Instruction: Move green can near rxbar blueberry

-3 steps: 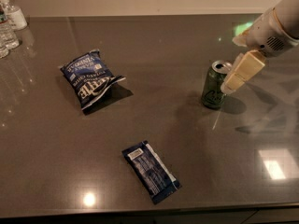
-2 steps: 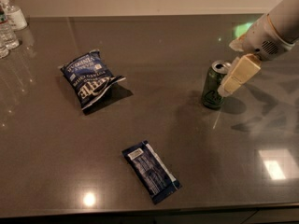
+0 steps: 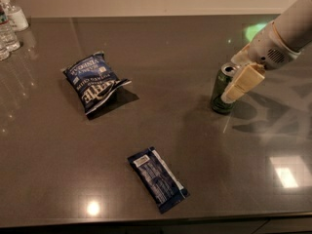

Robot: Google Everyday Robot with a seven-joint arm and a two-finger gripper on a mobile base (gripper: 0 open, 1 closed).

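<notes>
My gripper (image 3: 234, 90) has edged in against the green can (image 3: 219, 95); whether it grips, I cannot tell. A loose hold could topple it.

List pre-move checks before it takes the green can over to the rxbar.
1. The green can stands upright on the table: ok.
2. The gripper is at the can's right side: ok.
3. Firm hold on the can: cannot tell.
4. The rxbar blueberry is in view, lying flat near the front edge: ok.
5. The chip bag is off the can-to-bar line: ok.
6. Can near bar: not ok.
</notes>
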